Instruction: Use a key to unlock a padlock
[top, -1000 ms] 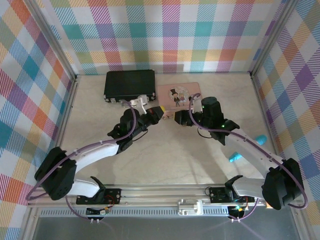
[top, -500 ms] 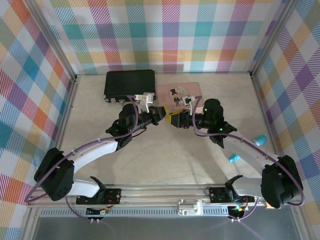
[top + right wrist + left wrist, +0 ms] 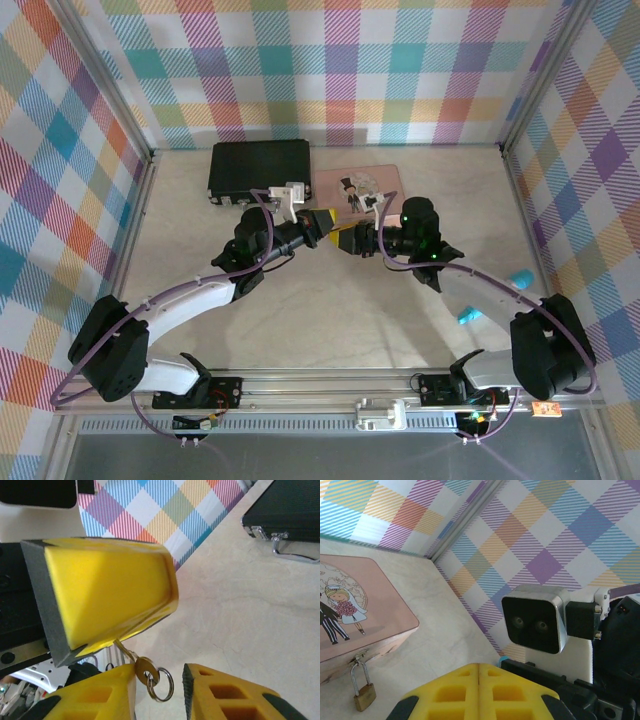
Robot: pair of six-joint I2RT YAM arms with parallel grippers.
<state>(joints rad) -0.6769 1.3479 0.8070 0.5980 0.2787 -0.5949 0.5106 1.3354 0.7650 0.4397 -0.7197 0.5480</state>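
Counter (image 3: 330, 300) carries tin (image 3: 370, 605) at back; both arms meet just in front of it, prob. for a handover. L fingers (image 3: 479, 680) pressed flat together; R fingers (image 3: 347, 238) set w/ a narrow gap, gripping nothing yet. Padlock (image 3: 364, 694) hangs shut on tin's hasp, front side, reachable. Last, key (image 3: 144, 667): blade pinched in L fingers so head + ring stick out free between R fingers.

Bright and even from overhead, colours clean.
Soft shadows pooling on the pale table (image 3: 330, 310); wrist views sharp farther off, close yellow pads (image 3: 115, 590) slightly soft, one catching a bright sheen.
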